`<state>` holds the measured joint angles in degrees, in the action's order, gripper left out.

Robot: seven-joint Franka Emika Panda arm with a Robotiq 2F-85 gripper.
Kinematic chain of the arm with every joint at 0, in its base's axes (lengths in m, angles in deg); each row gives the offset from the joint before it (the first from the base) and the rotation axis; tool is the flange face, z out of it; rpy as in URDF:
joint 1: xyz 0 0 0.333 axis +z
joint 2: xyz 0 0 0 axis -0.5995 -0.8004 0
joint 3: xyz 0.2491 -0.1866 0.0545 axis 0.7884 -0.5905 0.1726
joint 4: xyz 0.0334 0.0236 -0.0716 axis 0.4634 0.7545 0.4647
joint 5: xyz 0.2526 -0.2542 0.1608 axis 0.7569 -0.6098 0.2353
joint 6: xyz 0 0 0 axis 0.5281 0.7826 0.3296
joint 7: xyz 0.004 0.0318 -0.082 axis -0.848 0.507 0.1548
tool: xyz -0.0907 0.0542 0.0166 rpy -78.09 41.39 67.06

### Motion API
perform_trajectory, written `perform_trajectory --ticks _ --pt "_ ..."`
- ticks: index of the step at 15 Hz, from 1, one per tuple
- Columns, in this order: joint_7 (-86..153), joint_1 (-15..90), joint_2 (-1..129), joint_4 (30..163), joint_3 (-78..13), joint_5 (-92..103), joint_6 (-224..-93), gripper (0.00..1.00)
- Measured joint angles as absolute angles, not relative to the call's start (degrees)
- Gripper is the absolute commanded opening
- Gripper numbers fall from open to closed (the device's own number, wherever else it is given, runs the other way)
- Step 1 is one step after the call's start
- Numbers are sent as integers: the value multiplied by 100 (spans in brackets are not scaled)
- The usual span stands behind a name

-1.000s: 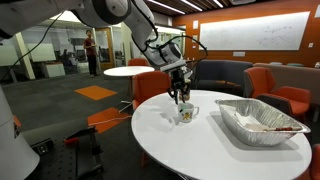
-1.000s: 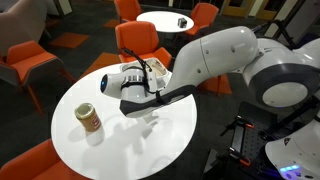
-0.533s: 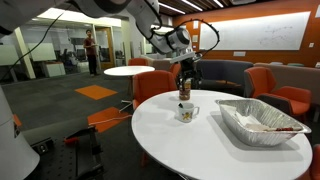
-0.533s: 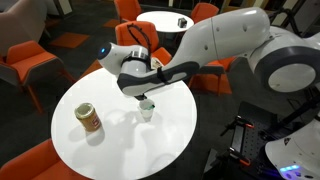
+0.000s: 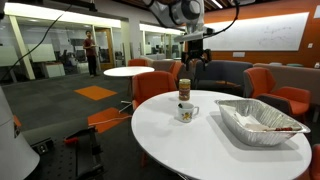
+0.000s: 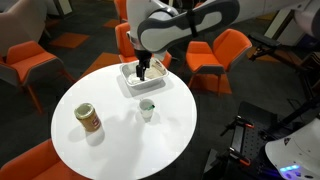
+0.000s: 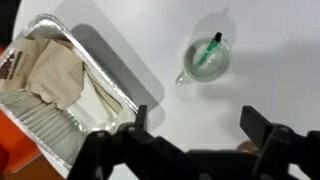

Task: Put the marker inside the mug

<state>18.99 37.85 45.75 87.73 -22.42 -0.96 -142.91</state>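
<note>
1. We see the marker [image 7: 211, 46] inside the mug [image 7: 204, 62]. In the wrist view it leans against the wall, its black end just past the rim.
2. The mug stands upright on the round white worktop [image 7: 275, 50], with its handle at the lower left in the wrist view. In the exterior views the marker is thin, but we can make it out.
3. The claw [image 7: 196, 122] hangs high above the worktop, well apart from the mug. Its two fingers [image 7: 140, 117] are spread wide with nothing between them. We also find it raised in both exterior views [image 5: 194, 62] [image 6: 143, 72].
4. A brownish labelled can [image 5: 184, 90] stands just beyond the mug [image 5: 186, 112] in an exterior view. From another angle, the can [image 6: 89, 119] sits well to the left of the mug [image 6: 148, 109].
5. A foil tray [image 5: 262, 122] lies to the right of the mug. It holds something pale and crumpled [image 7: 55, 72], perhaps cloth or paper.
6. Orange chairs [image 5: 282, 98] stand around the worktop [image 5: 195, 150].
</note>
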Motion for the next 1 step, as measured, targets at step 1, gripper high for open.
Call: perform_trajectory --ticks 1 --pt "1806 3704 4875 9073 -2220 128 -14321 100"
